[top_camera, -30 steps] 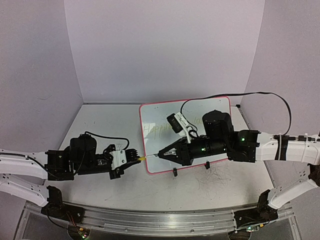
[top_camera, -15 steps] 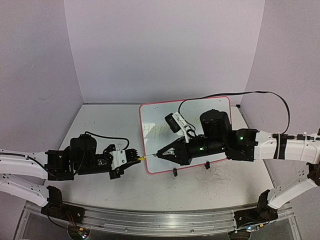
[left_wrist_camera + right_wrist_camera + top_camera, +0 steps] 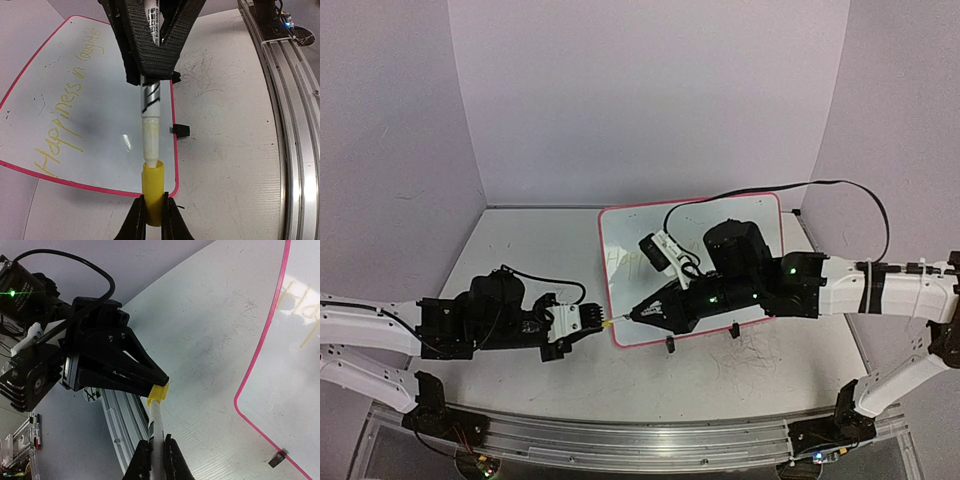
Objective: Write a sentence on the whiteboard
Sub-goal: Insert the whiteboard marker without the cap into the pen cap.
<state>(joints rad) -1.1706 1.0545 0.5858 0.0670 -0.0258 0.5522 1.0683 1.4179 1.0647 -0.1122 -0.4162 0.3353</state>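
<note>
- Capping looks underway: left tool pinches the yellow cap, right tool clamps the marker, tip entering.
- Next likely calls for a straight, aligned push together.

Top view: the black right arm hides the middle of the rectangular white, red-rimmed whiteboard; the faint yellow-green handwritten sentence is illegible there. Left wrist view: the tip of the white marker is hidden inside the yellow plastic cap. Right wrist view: the frame edge crops the whiteboard.
</note>
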